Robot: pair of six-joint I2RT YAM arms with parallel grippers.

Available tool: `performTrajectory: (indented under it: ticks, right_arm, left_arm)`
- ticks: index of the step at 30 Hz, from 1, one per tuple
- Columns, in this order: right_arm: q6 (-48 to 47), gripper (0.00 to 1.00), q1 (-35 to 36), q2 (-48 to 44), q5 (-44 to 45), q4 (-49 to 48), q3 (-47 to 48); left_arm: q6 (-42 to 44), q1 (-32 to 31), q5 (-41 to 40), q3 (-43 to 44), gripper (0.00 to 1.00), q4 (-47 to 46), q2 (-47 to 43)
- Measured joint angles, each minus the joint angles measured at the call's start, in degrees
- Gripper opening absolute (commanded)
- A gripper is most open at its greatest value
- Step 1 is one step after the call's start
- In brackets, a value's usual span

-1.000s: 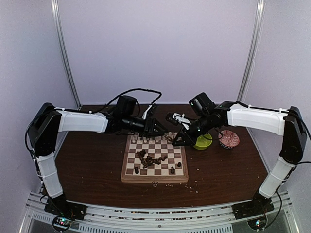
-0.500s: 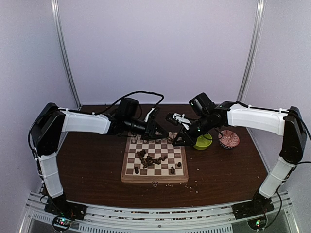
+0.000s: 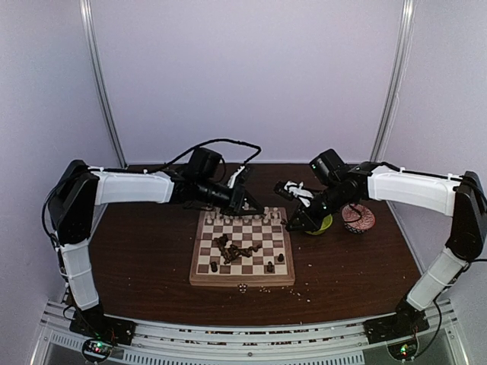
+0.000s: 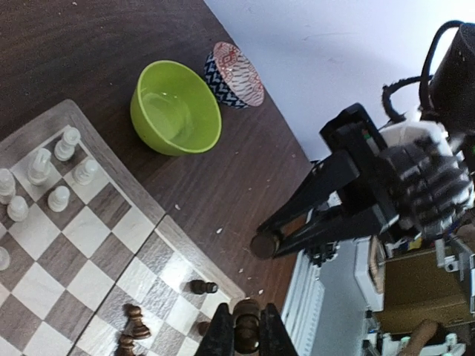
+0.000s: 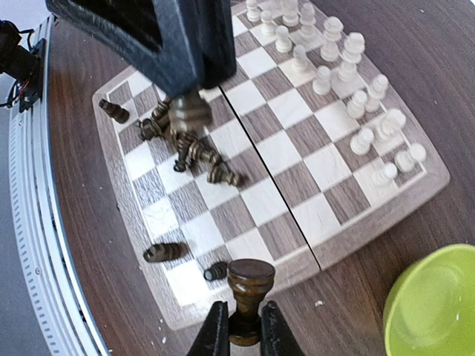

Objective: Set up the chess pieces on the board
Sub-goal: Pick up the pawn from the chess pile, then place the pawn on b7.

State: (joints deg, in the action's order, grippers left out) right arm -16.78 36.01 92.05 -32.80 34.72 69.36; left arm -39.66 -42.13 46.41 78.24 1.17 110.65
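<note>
Pale lilac walls enclosed a dark brown, wood-grained tabletop (image 3: 144,258). At its middle lay the square wooden chessboard (image 3: 240,280) with cream and dark brown checks and a light tan rim. Small cream-white turned chess pieces (image 5: 334,67) stood upright in two rows along the board's far edge. A loose heap of dark brown turned chess pieces (image 5: 194,152) lay tumbled near the board's centre, and a few more dark ones were scattered on the near squares, some on their sides.

The left hand (image 3: 249,207) hung over the far edge of the board, its black fingers closed on a dark brown piece with a ringed, rounded top (image 5: 189,111), held clear of the squares. The right hand (image 5: 239,330) hovered beside the board's far right corner, clamped on the narrow stem of a dark brown piece with a flat round cap (image 5: 250,280).

Just right of the board sat a glossy lime-green round bowl (image 4: 194,141). Further right was a small round bowl (image 4: 231,74), red-patterned inside and blue-zigzagged outside. Pale crumbs (image 3: 266,289) speckled the tabletop off the board's near edge.
</note>
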Motion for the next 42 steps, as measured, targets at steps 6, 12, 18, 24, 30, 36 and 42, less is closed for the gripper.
performTrajectory:
  ticks: [6,12,18,24,30,36,42]
  right_arm:
    - [-0.6,0.05,-4.0,-7.5,2.7,1.2,-6.0]
    - [0.3,0.05,-10.8,-9.1,4.4,0.9,-6.7]
    - [1.1,0.05,-14.4,-9.1,4.4,0.5,-6.7]
    - [1.6,0.05,-14.5,-9.1,4.1,0.4,-6.7]
    - [1.7,0.06,-14.6,-9.1,3.9,0.4,-6.8]
    - [1.7,0.06,-14.6,-8.4,3.5,0.4,-6.8]
    - [1.7,0.06,-14.6,-8.2,3.2,0.4,-6.8]
  left_arm:
    - [16.4,-3.9,-11.7,8.0,0.02,15.3,0.5]
    - [30.9,-11.4,-24.5,11.1,0.02,25.4,2.0]
    - [40.0,-17.1,-33.8,17.0,0.02,32.7,7.5]
    - [43.6,-18.1,-39.5,23.1,0.02,38.2,13.3]
    - [44.7,-17.9,-41.2,23.6,0.02,40.9,14.5]
    - [45.5,-18.0,-40.6,23.6,0.03,41.0,14.5]
    - [46.0,-18.1,-39.8,23.6,0.04,41.0,14.5]
